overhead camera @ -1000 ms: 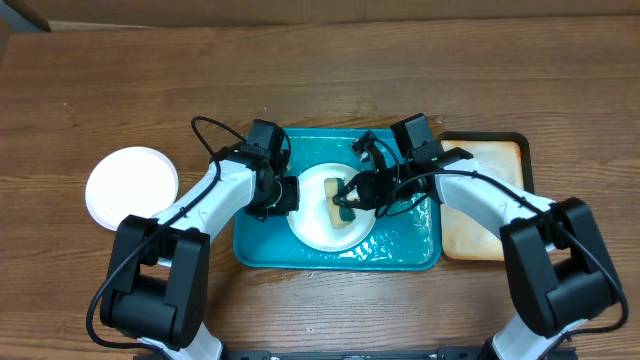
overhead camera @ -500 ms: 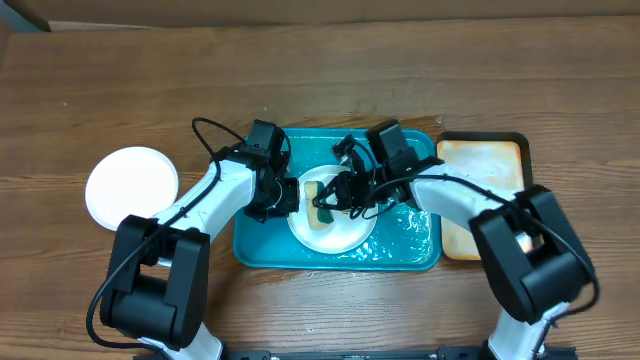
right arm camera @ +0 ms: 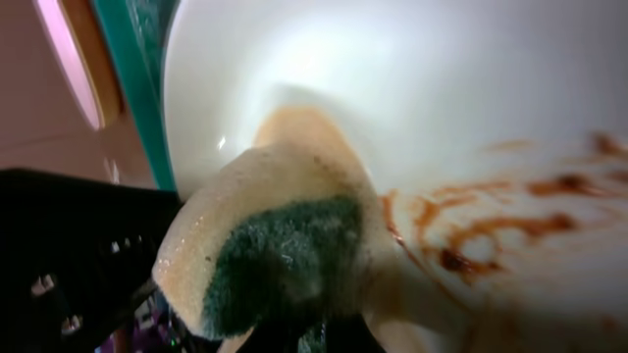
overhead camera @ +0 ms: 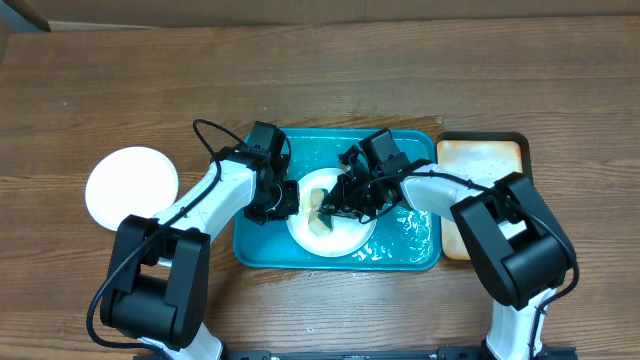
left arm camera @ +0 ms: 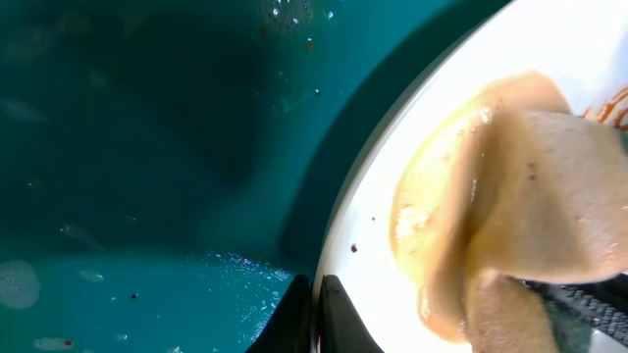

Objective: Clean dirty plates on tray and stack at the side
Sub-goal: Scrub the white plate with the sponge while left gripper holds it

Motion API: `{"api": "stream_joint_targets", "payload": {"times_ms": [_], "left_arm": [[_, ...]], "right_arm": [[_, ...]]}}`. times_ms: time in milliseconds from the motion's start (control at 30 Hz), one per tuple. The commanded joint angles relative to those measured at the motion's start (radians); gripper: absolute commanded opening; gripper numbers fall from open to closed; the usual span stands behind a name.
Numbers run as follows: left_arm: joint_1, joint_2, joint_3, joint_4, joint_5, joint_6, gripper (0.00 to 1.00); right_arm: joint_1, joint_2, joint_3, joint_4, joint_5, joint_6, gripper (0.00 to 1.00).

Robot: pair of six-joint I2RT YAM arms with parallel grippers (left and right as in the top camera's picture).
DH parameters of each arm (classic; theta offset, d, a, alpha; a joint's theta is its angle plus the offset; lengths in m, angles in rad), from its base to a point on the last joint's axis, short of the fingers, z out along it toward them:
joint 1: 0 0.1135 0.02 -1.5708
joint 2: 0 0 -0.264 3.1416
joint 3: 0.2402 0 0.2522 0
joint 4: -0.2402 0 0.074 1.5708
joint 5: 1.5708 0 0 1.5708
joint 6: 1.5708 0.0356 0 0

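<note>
While the white plate (overhead camera: 345,238) was shown overhead on the teal tray (overhead camera: 412,245), the left jaws were seen clenched on its rim only from the left wrist. Brown smears (right arm camera: 510,230) beside the right jaws, clamped on a sponge (right arm camera: 275,265), were shown plainest from the right wrist. Bare tray lay open around the rim; another plate (overhead camera: 131,187) lay well apart, beyond the left jaws.

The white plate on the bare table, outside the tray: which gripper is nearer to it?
Left. The left gripper sits to the right of the white plate, at the tray; the right gripper is further right.
</note>
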Motion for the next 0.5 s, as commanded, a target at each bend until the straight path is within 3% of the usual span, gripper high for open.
{"api": "stream_joint_targets", "payload": {"times_ms": [0, 200, 467], "left_arm": [[0.0, 0.023, 0.008, -0.016, -0.034, 0.008, 0.04], [0.002, 0.023, 0.008, -0.034, -0.041, 0.008, 0.04], [0.003, 0.024, 0.008, -0.066, -0.053, 0.007, 0.04]], "right_arm": [[-0.042, 0.007, 0.034, -0.164, 0.272, 0.039, 0.04], [-0.049, 0.007, 0.202, -0.456, 0.558, -0.025, 0.04], [0.007, 0.007, 0.351, -0.625, 0.761, -0.063, 0.04]]}}
